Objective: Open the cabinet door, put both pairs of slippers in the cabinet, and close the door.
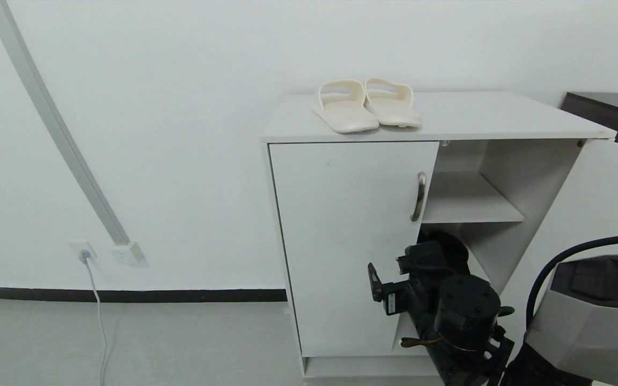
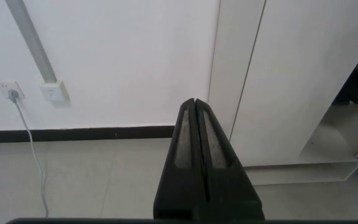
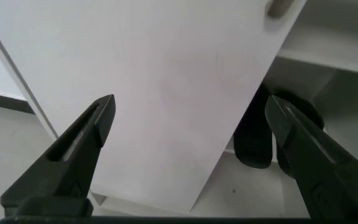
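White cabinet right of centre in the head view, right door swung open, left door shut. Cream slippers paired on its top, upper centre. Black slippers inside the lower compartment. Right gripper spread wide just before that opening, holding nothing. Left gripper pressed closed, empty.

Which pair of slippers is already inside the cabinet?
The black pair, in the lower compartment; the cream pair lies on top of the cabinet.
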You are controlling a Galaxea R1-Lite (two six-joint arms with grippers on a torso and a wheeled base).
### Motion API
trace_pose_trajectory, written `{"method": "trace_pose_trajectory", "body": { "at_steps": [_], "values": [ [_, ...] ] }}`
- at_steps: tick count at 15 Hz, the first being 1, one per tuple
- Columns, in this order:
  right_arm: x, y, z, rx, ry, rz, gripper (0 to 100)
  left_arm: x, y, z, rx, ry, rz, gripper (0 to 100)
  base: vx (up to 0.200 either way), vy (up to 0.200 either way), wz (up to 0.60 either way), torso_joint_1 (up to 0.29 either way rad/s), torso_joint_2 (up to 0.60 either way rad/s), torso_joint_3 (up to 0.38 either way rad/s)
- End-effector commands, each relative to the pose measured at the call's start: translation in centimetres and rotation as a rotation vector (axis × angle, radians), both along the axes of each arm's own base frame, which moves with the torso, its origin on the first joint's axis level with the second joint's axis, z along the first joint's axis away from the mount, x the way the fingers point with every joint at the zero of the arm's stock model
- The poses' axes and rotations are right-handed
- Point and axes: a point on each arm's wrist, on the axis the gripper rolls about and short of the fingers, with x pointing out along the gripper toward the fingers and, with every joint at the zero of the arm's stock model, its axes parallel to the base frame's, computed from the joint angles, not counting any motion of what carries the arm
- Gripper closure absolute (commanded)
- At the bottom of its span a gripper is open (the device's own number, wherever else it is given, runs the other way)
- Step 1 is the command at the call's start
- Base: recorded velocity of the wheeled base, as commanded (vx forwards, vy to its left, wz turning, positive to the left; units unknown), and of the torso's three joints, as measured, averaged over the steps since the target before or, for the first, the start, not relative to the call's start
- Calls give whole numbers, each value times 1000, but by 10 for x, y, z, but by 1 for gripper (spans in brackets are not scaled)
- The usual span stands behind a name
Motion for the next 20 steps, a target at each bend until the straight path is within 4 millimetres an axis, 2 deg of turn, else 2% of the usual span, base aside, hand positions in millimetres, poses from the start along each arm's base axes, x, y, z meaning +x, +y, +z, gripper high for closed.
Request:
{"method": "trace_pose_trajectory", "body": {
  "at_steps": [1,10,20],
  "values": [
    [0,0,-1,-2,1,0,0,0,0,0,0,1,0,100,0,0,0,110,-461,-330],
    [2,0,-5,-9,9,-3,0,0,0,0,0,1,0,100,0,0,0,161,-482,-324],
    [2,0,-10,-20,19,-5,0,0,0,0,0,1,0,100,0,0,0,221,-539,-323]
  ]
}}
